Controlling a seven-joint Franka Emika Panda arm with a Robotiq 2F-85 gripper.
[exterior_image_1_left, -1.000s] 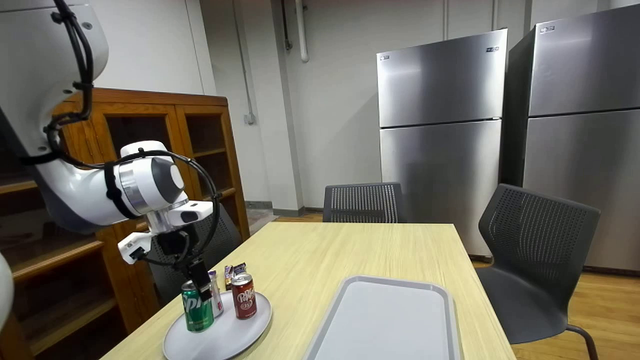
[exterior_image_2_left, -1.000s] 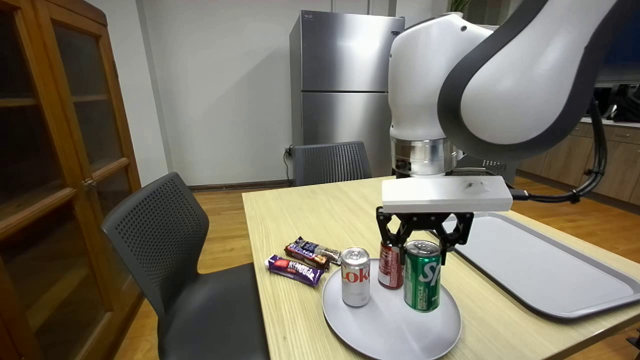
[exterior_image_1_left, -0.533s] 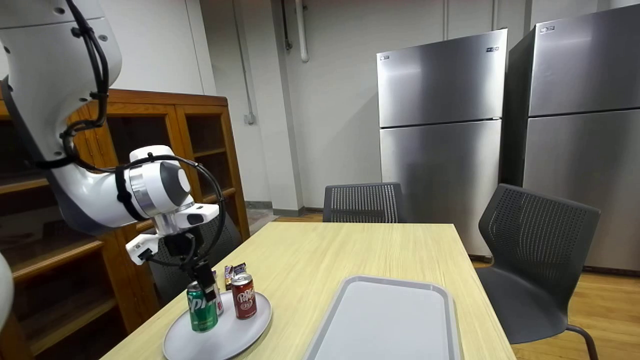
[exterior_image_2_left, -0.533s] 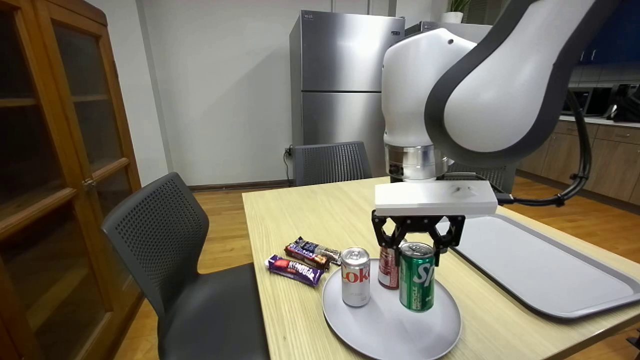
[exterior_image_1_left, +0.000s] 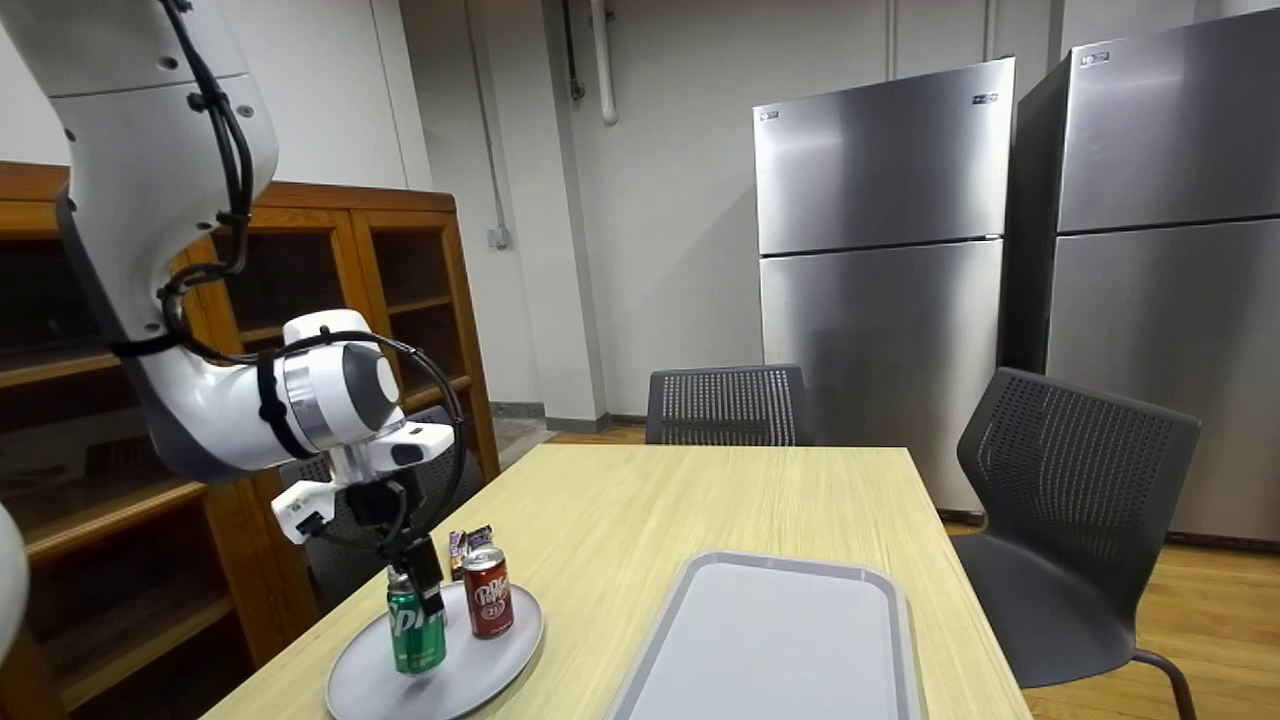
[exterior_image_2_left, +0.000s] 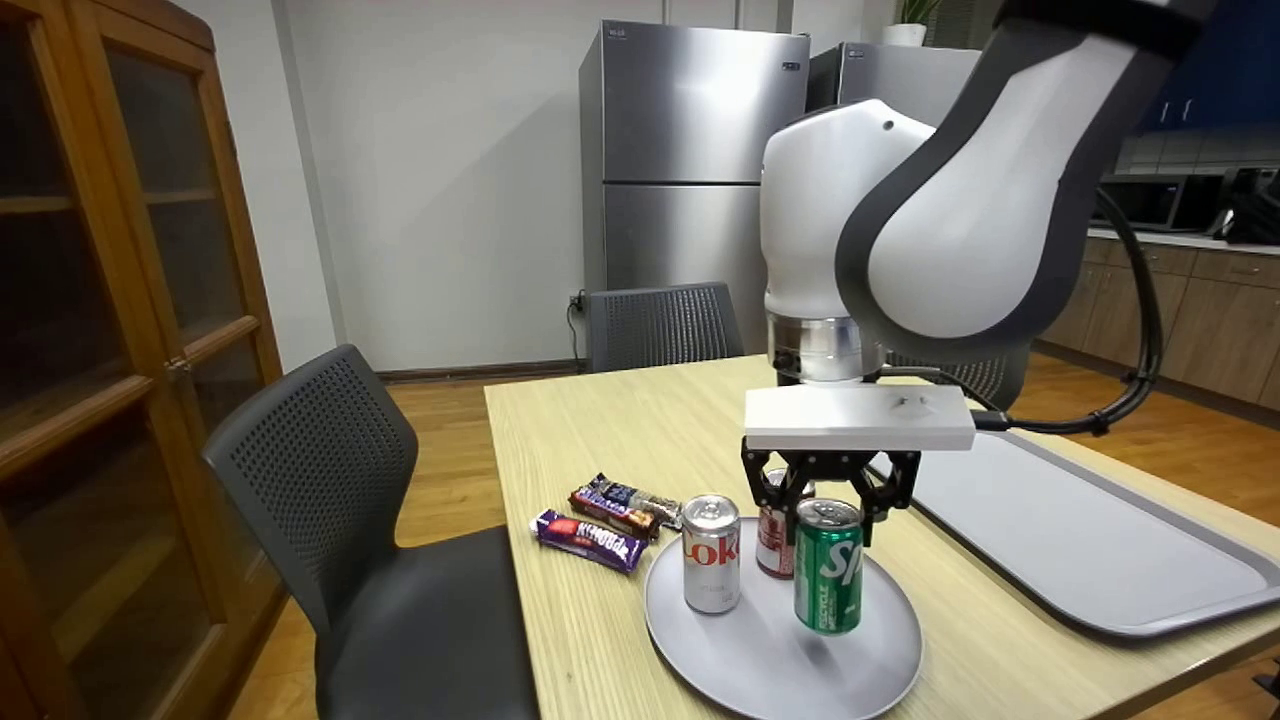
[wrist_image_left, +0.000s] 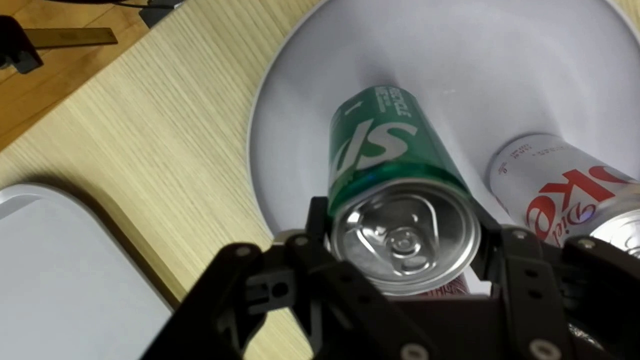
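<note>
Wrist view: green can (wrist_image_left: 397, 185) between the fingers (wrist_image_left: 317, 217).

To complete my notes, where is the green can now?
In the wrist view, the green can is held by the tool over the round plate, left of the Diet Coke can.

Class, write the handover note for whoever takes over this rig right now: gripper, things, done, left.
Gripper: closed on the green Sprite can, over the round plate; whether the can's base touches it is hard to tell.
Things: the Diet Coke can and the Dr Pepper can stand on the plate. Wrapped bars and the grey tray lie off it, on the table.
Done: the Sprite can is gripped.
Left: it is not yet released.
</note>
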